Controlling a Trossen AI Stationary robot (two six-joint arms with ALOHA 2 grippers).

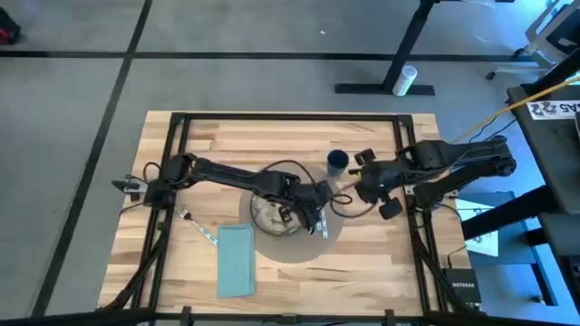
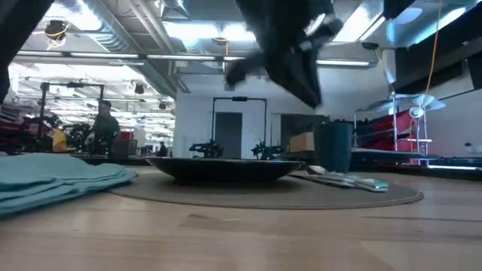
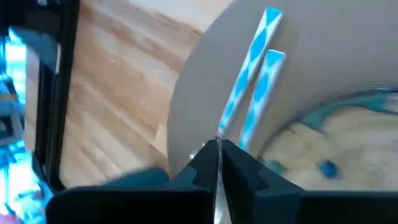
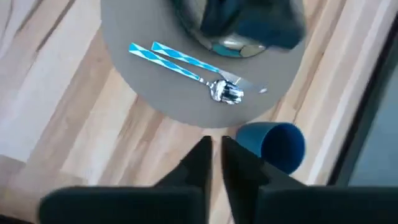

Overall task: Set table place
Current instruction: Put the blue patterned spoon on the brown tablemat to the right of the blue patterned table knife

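Left gripper point(image 1: 319, 217), jaws together, over two utensils point(image 4: 186, 65) beside plate point(image 1: 270, 215); right gripper point(image 1: 361, 186), jaws together, near cup point(image 1: 337, 161): likely knocking risk.

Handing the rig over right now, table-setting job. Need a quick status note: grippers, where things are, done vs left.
Left gripper: shut, empty, above the plate's right edge.
Right gripper: shut, empty, over the table near the cup.
Done: plate sits on the placemat; two utensils lie side by side on the mat, right of the plate.
Loose: napkin lies flat on the table left of the mat; what looks like a third utensil lies on the bare wood left of it; cup stands upright just off the mat.
Probably left: that third utensil, maybe the napkin and cup.
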